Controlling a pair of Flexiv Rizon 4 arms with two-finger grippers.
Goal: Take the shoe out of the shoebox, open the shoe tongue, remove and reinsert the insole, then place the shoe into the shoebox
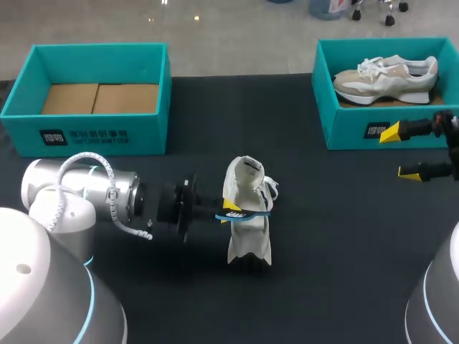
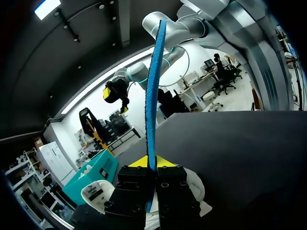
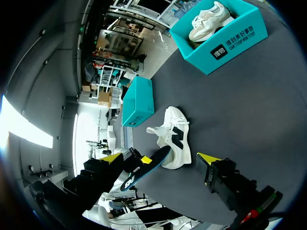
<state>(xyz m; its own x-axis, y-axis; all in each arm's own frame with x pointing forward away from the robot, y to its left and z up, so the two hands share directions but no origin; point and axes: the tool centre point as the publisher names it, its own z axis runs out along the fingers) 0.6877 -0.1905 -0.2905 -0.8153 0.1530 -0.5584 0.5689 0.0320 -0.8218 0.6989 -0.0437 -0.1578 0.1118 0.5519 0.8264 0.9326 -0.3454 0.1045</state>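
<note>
Black table (image 1: 344,244): left shoebox (image 1: 93,132), right shoebox (image 1: 355,129), white shoe (image 1: 251,240).

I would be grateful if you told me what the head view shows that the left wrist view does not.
Only the head view shows the empty shoebox at the table's far left corner. Both views show the blue insole pinched between the yellow tips of the left gripper. Both views show the white shoe on the table by that gripper, the right shoebox, and the open right gripper.
</note>
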